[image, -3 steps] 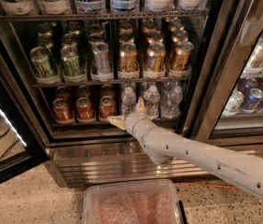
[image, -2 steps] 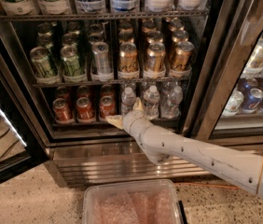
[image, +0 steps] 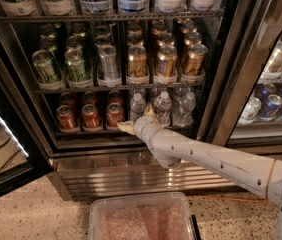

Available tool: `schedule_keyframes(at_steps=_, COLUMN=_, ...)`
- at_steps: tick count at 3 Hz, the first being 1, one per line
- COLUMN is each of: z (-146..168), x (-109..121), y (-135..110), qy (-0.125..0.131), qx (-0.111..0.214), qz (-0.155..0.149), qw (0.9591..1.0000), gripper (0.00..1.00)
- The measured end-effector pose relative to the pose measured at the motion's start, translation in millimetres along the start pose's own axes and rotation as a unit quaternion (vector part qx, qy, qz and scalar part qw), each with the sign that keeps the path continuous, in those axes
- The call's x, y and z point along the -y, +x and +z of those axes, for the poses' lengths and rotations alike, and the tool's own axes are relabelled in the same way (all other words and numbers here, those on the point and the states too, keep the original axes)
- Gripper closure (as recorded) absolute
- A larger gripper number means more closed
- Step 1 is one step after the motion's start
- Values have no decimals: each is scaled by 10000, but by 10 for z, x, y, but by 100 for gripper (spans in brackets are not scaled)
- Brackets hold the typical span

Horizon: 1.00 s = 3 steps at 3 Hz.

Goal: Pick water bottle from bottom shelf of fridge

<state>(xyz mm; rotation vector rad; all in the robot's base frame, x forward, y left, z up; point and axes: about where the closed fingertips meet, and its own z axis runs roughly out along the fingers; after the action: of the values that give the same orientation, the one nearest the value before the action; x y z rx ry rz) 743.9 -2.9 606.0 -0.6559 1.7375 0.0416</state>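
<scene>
The fridge [image: 131,176] stands open with its ribbed steel base panel at the bottom. On the bottom shelf [image: 88,134] stand three red cans [image: 90,117] at the left and clear water bottles with white caps at the right. The leftmost water bottle [image: 137,105] has two more bottles [image: 162,106] [image: 185,106] to its right. My gripper [image: 135,124] reaches in from the lower right on a white arm. It sits at the shelf's front, just before the leftmost bottle's lower half, which it hides.
The rack above holds green, silver and gold cans [image: 137,64]. The open glass door [image: 3,134] swings out at the left. A second cooler [image: 276,99] with cans stands at the right. A clear plastic bin [image: 141,219] sits on the floor below the arm.
The gripper has edged slightly down and toward the leftmost bottle; the arm has otherwise hardly moved.
</scene>
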Motion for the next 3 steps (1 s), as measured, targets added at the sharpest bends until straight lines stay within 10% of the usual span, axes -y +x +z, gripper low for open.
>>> schedule_keyframes(at_steps=2, z=105, x=176, y=98, qy=124, qx=-109, qz=-139, qw=9998, gripper=17)
schedule_keyframes(at_steps=3, z=99, x=177, y=99, qy=137, qx=-111, qz=-138, qw=9997, gripper=36)
